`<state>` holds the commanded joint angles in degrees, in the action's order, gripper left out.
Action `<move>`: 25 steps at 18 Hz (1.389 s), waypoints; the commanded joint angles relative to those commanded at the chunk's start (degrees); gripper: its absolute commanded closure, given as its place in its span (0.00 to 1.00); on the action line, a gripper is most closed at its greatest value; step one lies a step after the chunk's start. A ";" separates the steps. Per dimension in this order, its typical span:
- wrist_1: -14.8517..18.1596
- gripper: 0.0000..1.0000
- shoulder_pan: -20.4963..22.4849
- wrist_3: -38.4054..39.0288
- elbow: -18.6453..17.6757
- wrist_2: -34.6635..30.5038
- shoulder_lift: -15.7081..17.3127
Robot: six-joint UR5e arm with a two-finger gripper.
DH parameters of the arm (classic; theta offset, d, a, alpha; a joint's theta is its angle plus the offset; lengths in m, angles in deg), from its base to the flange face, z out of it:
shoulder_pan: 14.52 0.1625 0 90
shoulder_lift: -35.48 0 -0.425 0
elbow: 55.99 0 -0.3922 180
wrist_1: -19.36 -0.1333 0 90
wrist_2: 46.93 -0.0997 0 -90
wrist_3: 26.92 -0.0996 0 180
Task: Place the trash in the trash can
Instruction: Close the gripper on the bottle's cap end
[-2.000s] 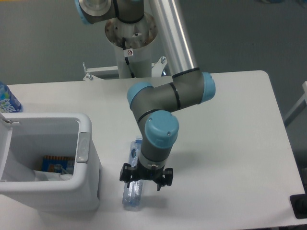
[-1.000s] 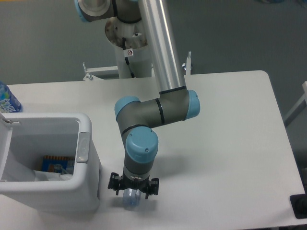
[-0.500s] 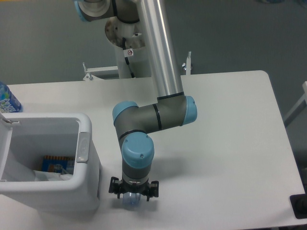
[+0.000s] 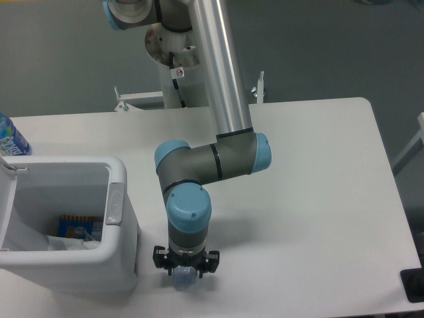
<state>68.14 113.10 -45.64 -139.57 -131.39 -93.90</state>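
- One arm (image 4: 218, 159) reaches down from top centre of frame to lower centre, wrist pointing straight down at the bench (image 4: 318, 199).
- Fingers (image 4: 185, 270) sit low over the clear bottle (image 4: 185, 281), black parts either side of it; wrist hides the tips, so can't tell if they grip it or stand apart.
- Bottle lies on bench at lower centre, only its near end showing under the wrist, pale blue tint; cap not visible.
- Trash can (image 4: 116, 265) at lower left, white w/ rounded corners, lid (image 4: 5, 199) swung open at far left edge, grey latch tab (image 4: 114, 203) on right rim.
- Bottle is just right of the can's right wall, outside it.
- Inside can: white crumpled bag (image 4: 69, 244) at bottom, blue-and-yellow packet (image 4: 74, 225) behind it.
- 2nd bottle w/ blue-white label (image 4: 9, 139) at left edge, behind the can, partly cut off.
- Arm base & mount (image 4: 182, 59) at top centre, behind bench's far edge.
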 joint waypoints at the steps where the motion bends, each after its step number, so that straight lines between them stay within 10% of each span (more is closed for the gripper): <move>1: 0.00 0.33 0.00 0.00 0.00 0.00 0.00; 25: -0.09 0.41 0.35 -0.97 1.23 -0.18 1.06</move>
<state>68.05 113.45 -46.61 -138.34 -131.57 -92.84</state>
